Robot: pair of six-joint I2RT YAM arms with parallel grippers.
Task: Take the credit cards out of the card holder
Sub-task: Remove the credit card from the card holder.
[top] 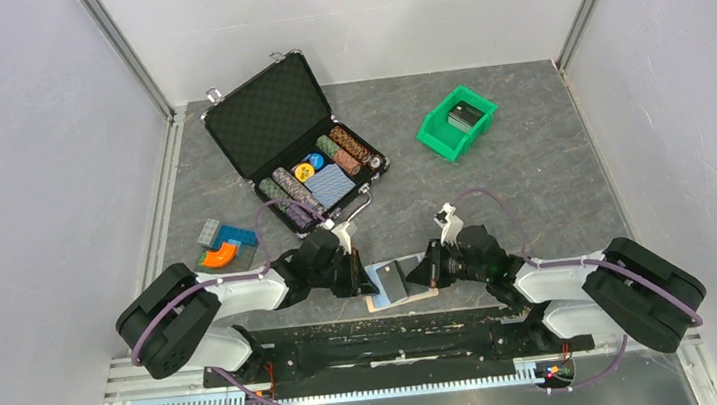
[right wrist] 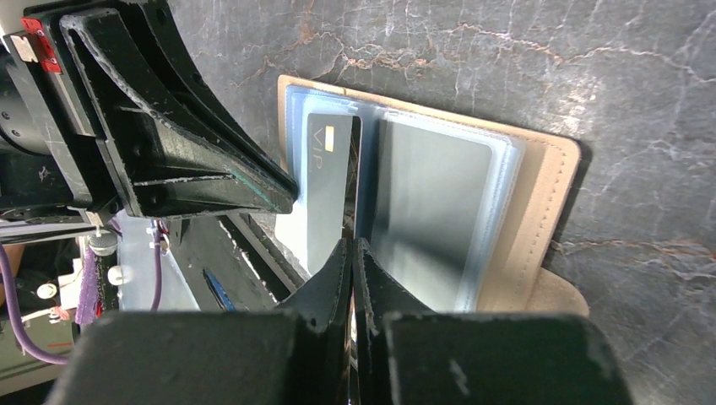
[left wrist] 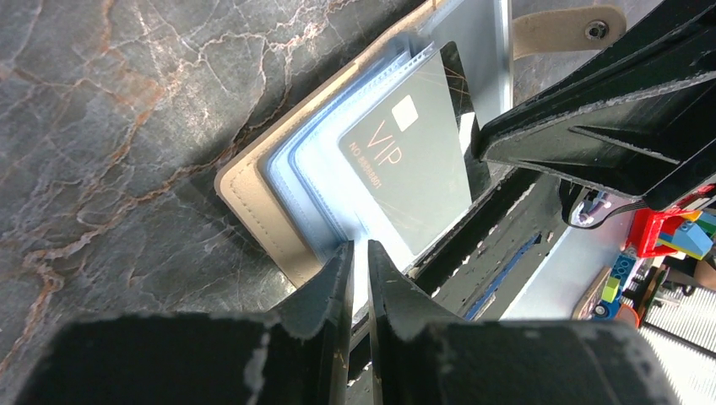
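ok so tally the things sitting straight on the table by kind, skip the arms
black chip case: 1
green bin: 1
tan card holder: 1
toy brick pile: 1
total: 4

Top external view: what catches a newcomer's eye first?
The open black chip case, full of coloured chips, stands out at the back, left of centre, with a green bin to its right. At the near edge the left tool and the right tool meet over the open tan card holder, a dark VIP card showing inside.
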